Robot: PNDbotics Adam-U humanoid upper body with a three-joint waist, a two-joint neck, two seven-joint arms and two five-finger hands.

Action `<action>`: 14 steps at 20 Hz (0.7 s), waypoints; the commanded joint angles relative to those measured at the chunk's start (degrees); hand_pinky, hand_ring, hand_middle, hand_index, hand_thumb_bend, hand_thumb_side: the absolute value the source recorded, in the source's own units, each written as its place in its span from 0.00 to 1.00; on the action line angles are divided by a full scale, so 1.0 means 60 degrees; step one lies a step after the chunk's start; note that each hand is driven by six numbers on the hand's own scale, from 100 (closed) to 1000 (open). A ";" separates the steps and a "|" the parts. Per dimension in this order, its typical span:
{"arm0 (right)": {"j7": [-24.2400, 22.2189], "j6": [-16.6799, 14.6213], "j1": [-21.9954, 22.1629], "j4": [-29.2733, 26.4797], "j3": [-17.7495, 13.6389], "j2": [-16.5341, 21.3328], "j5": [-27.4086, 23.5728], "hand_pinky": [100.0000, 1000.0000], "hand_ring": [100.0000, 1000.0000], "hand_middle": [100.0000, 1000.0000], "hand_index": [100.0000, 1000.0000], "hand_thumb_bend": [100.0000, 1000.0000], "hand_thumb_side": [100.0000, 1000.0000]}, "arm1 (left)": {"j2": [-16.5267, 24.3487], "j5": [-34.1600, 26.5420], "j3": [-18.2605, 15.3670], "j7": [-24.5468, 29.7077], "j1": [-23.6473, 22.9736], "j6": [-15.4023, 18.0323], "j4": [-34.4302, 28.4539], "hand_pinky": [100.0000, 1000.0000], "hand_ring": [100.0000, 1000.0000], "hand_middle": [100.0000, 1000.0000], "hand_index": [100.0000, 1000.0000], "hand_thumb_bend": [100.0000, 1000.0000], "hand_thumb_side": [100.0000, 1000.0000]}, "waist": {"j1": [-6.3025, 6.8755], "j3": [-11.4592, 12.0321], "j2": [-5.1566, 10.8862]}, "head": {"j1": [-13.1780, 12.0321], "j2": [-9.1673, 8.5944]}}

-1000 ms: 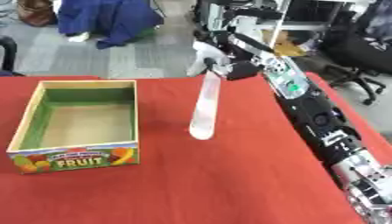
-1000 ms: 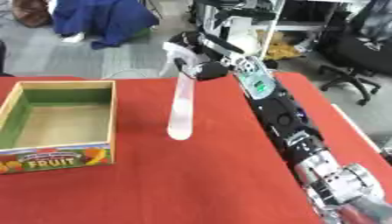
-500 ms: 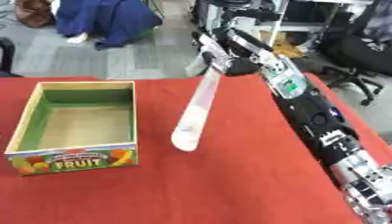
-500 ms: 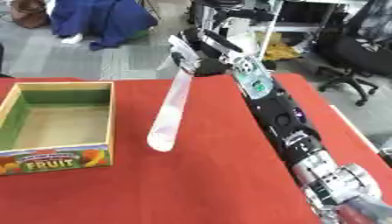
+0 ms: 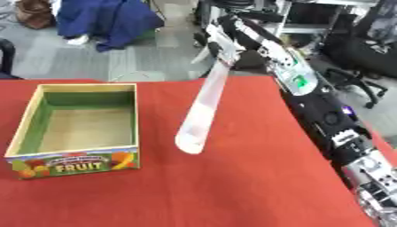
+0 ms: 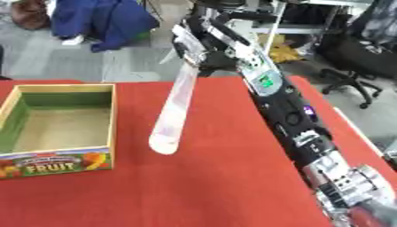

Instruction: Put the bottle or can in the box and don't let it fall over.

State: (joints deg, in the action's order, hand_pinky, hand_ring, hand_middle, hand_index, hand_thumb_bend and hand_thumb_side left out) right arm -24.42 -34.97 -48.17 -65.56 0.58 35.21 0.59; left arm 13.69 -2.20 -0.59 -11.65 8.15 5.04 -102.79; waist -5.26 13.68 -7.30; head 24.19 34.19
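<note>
Bottle [image 5: 203, 113], pale and blurred, is held tilted by its top in the right hand [image 5: 225, 39], fingers curled round it, beside the box [image 5: 77, 122].

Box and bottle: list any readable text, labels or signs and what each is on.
"FRUIT": on the front panel of the cardboard box, among fruit pictures. A smaller line above it is too blurred to read.
Clear bottle, held by the right hand: no label or text visible.
Green patch on the robot's right arm: looks like a small display, nothing readable.
</note>
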 commanded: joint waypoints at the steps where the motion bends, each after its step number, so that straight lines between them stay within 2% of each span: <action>1: -0.0008 0.0036 -0.0414 -0.0555 0.0072 0.0365 -0.0347 0.38 0.51 0.53 0.41 0.00 0.37 | 0.0316 0.0028 -0.0045 -0.0003 0.0112 0.0016 -0.0230 0.68 0.61 0.46 0.75 0.49 0.53 | 0.0018 0.0131 0.0244 | 0.0041 -0.0056; 8: -0.0038 0.0056 -0.0896 -0.1241 0.0386 0.0123 -0.0619 0.41 0.50 0.49 0.41 0.00 0.37 | 0.0476 -0.0178 0.0268 0.0295 0.0522 0.0003 -0.0327 0.68 0.61 0.47 0.75 0.50 0.53 | -0.0089 0.0935 0.0263 | 0.0473 -0.0072; 14: 0.0813 -0.0027 -0.0993 -0.1097 0.0351 -0.0018 -0.0274 0.42 0.50 0.48 0.41 0.00 0.40 | 0.0532 -0.0400 0.0656 0.0715 0.0995 -0.0021 -0.0363 0.68 0.61 0.47 0.75 0.50 0.53 | -0.0231 0.1752 0.0262 | 0.0932 -0.0008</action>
State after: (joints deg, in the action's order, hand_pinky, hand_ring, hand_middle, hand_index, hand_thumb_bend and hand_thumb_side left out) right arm -20.74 -35.11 -52.68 -71.76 3.25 34.12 -1.41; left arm 15.63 -4.21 2.94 -8.00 13.23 4.85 -103.55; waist -7.16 24.59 -6.95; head 29.10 34.19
